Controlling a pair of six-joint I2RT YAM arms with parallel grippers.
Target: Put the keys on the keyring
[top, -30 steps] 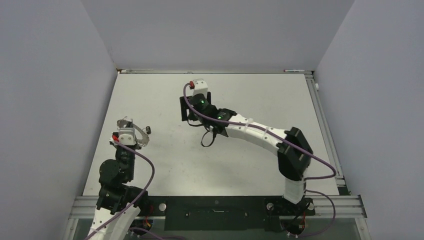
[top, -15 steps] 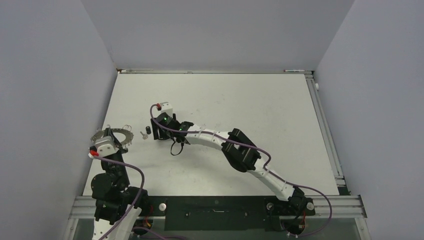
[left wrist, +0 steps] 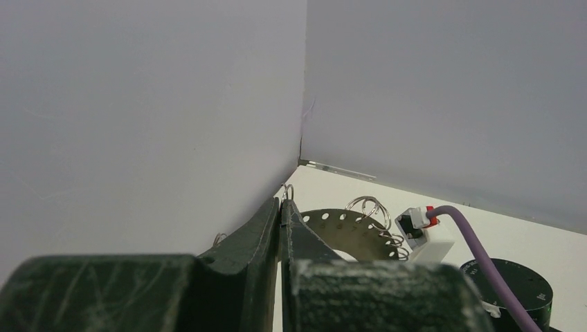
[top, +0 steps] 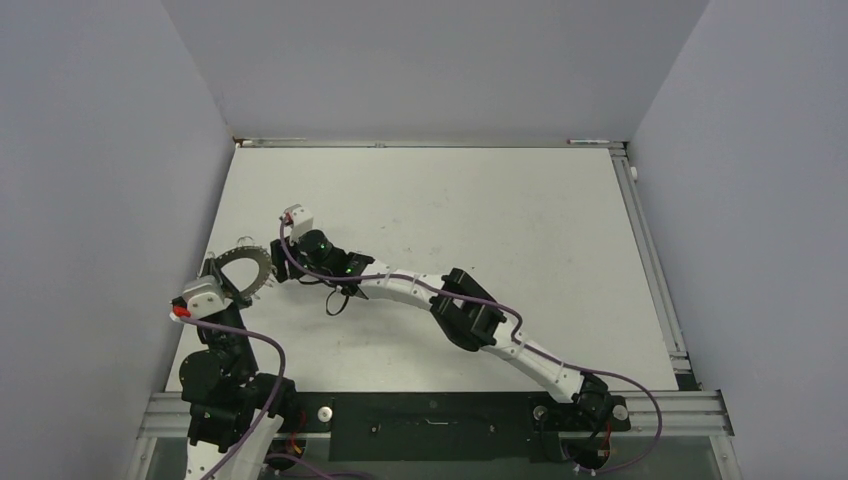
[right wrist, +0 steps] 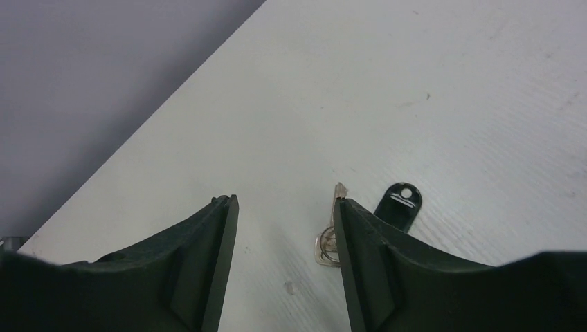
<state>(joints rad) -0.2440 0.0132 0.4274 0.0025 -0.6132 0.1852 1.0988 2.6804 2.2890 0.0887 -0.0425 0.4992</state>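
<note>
Keys (right wrist: 398, 204) on table (right wrist: 450, 83) by open R hand (right wrist: 285, 204); L hand (left wrist: 280, 206) grips keyring (left wrist: 346, 225)

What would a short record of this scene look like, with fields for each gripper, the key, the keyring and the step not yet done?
left gripper: jaws shut on the rim of the keyring
right gripper: jaws open, low over the table, holding nothing
key: flat on the table, at one side of the right gripper's opening, partly hidden
keyring: wire loops on its rim, no key visible on it
step not yet done: key not grasped
</note>
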